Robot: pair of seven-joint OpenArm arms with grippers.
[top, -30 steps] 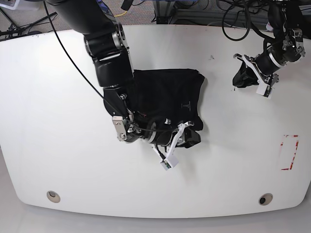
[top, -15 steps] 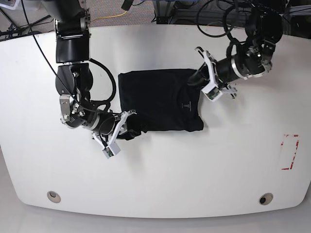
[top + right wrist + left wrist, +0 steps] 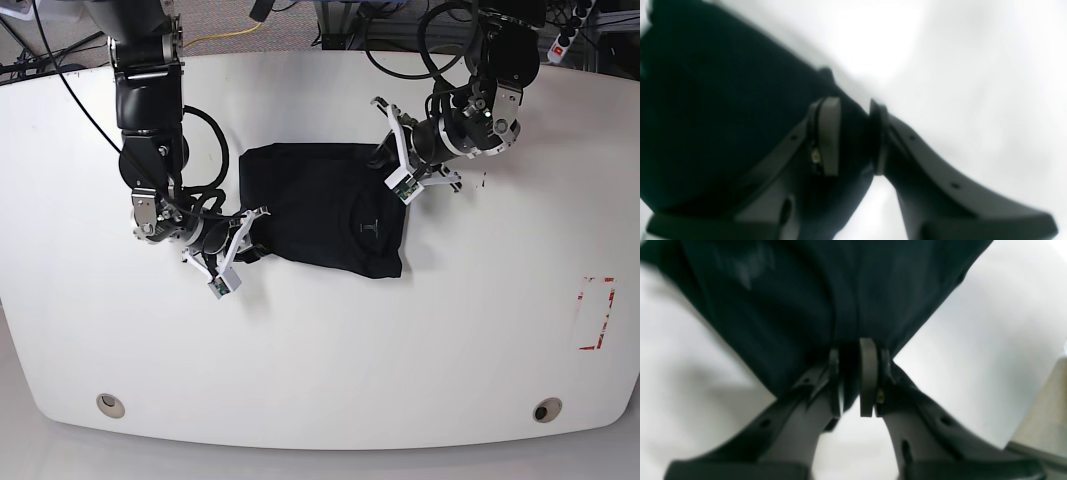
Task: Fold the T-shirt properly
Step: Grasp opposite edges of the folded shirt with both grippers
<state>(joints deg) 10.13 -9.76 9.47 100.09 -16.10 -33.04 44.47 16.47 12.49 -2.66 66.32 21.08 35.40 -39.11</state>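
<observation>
I have the white desk (image 3: 320,370) in front of me, and the T-shirt (image 3: 325,205) lies a little toward its far edge, near the middle, already folded into a compact dark block. It is soft, light cloth with no stiffness of its own, so I judge it will sag and slide out of shape unless both ends are carried together; the layered edges are the places to take it, deep enough to catch every layer. My left hand (image 3: 853,380) is clamped on the cloth at the side of the block nearer the desk's right edge, the fabric fanning out from the pinch. My right hand (image 3: 853,136) grips a thicker bunch at the opposite side, toward the near-left corner. The wrist views are blurred, so I cannot say how many layers each hand has.
</observation>
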